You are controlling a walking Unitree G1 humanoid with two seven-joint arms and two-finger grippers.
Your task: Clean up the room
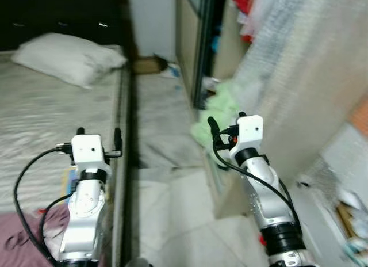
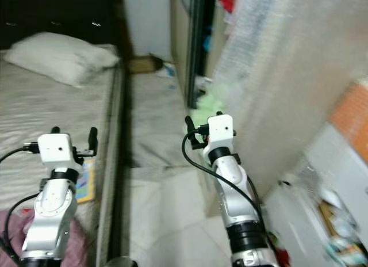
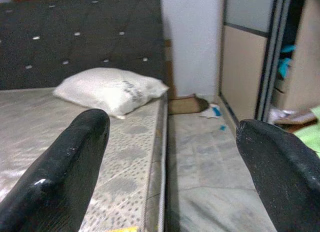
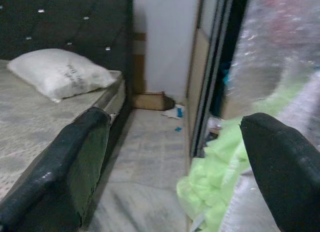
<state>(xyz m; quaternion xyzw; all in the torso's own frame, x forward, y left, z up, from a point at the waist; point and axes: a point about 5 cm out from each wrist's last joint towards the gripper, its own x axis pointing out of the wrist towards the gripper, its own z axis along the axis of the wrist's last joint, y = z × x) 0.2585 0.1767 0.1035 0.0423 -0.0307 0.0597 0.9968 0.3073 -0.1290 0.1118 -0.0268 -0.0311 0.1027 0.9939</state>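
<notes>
Left hand [image 1: 99, 132]: fingers spread wide, grasping nothing, raised over the mattress edge [image 1: 118, 134]. Right hand [image 1: 225, 122]: fingers likewise parted and empty, raised above the floor aisle [image 1: 161, 123], with a light green cloth heap [image 1: 221, 111] just beyond it at 12 o'clock, spilling from the open wardrobe [image 1: 198, 42]. White pillow [image 1: 69, 57] at 10 o'clock on the bed. Brown box [image 1: 148, 64] at the aisle's far end, 12 o'clock. Maroon cloth [image 1: 26, 238] at 7 o'clock.

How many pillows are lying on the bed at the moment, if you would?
1: a white pillow at the head of the bed, by the dark headboard. Others may lie out of frame.
</notes>
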